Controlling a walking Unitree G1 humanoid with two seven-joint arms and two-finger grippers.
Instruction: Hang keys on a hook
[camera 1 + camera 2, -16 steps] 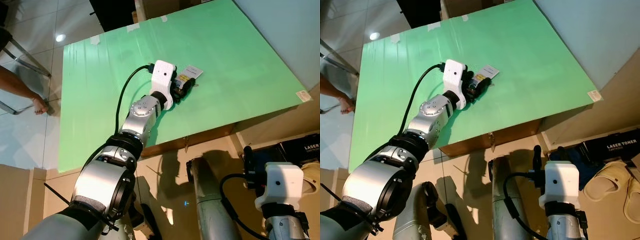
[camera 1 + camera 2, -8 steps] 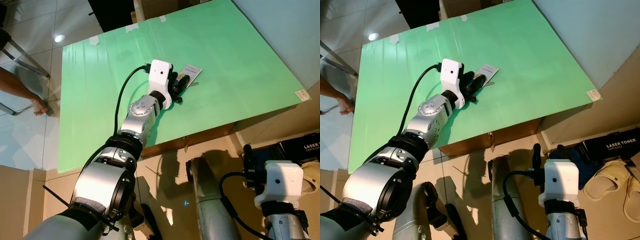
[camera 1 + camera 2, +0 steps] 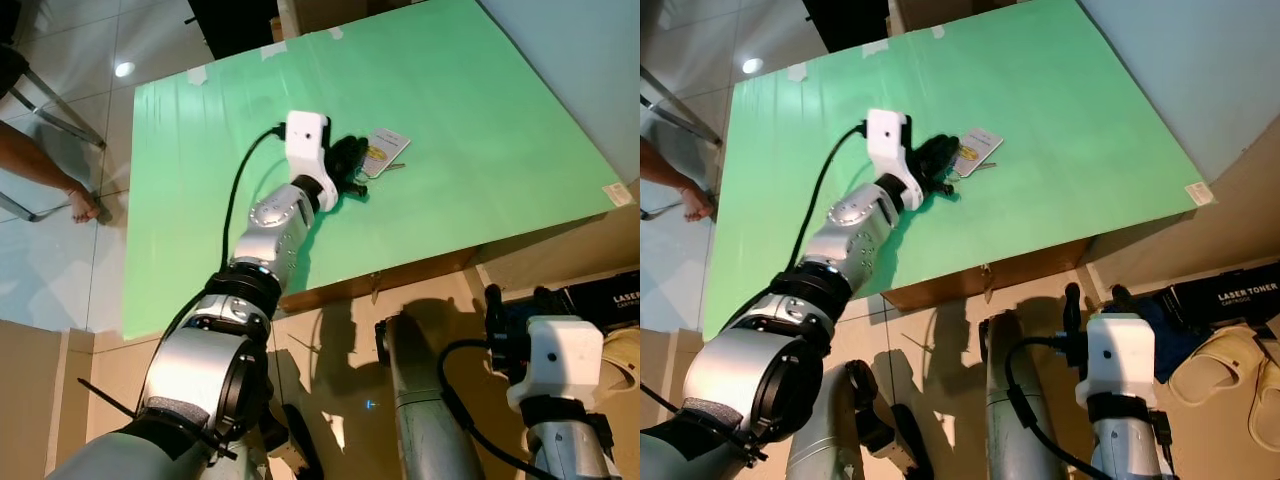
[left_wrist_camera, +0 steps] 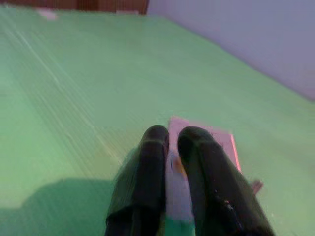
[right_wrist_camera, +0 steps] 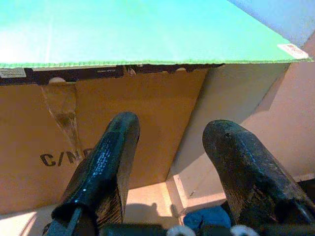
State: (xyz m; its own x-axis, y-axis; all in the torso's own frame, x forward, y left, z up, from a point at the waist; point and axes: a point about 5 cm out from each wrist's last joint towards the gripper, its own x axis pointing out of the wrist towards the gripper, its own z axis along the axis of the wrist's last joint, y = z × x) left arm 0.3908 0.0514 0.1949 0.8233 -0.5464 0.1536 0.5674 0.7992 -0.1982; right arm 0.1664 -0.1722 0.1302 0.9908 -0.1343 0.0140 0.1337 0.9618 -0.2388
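Left wrist view: left gripper (image 4: 167, 142), two black fingers nearly pressed together, holding nothing, just above and beside a flat white rectangular key tag (image 4: 216, 140) lying on the flat green board tabletop (image 4: 74, 98); gripper looks set low and flat, presumably to lift the tag and its small metal keys (image 3: 397, 165) off the surface; tag print too small to read; no hook visible. Right gripper (image 5: 172, 142) hangs idle below the board edge, fingers spread, holding nothing; brown cardboard box (image 5: 98, 142) under the board reads "C/N"; black carton (image 3: 1240, 295) on the floor reads "LASER TONER".
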